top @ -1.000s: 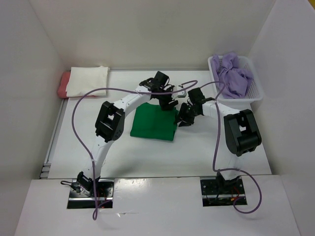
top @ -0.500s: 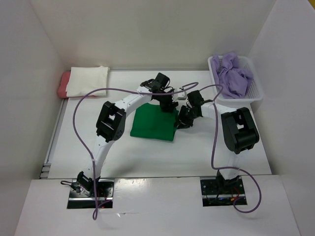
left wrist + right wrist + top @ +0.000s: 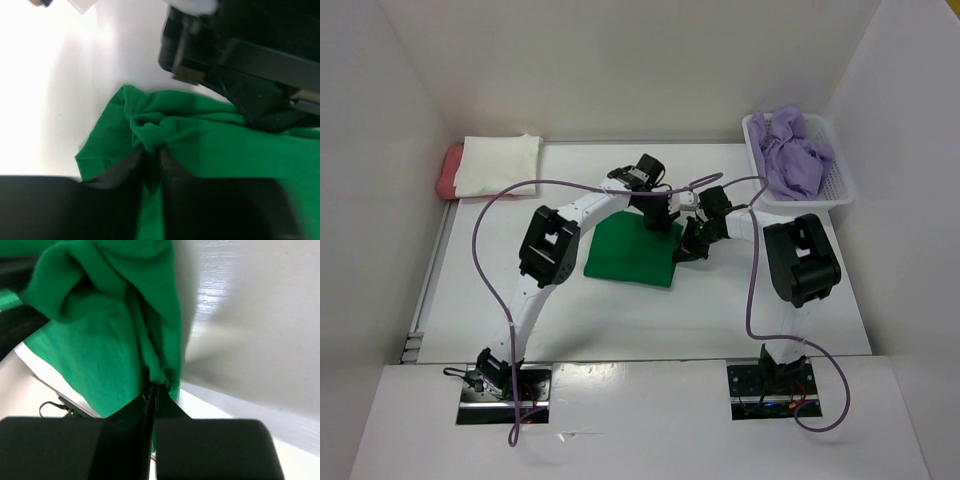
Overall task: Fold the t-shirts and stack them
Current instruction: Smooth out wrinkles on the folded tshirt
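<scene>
White walls box in a white bench [image 3: 520,290], with both arm bases bolted at its near edge. Mid-bench lies the green shirt [image 3: 632,252], folded into a rough rectangle and flat except at its far right corner, where the two wrists meet.

The left arm [image 3: 555,245] arches over from the left to the shirt's far edge. Its wrist view shows the left jaws closed on a small pinch of green shirt [image 3: 225,150], the cloth puckered into folds just above the tips. The black body of the other wrist [image 3: 250,65] sits close behind that bunched cloth.

The right arm [image 3: 800,265] reaches in from the right to the shirt's right edge, near the same corner. Its wrist view shows the right jaws shut tight on a thin edge of green shirt [image 3: 110,340]. The cloth hangs in soft folds above them, with bare bench beside it.

At the far left of the bench, the cream shirt [image 3: 498,165] lies folded on top of the red shirt [image 3: 448,172]. Only a strip of red shows along the left side.

In the far right corner stands a white mesh basket [image 3: 840,175], and the purple shirt [image 3: 792,150] is heaped in it, crumpled and unfolded.

A purple cable [image 3: 480,230] loops from each arm down towards its base.
</scene>
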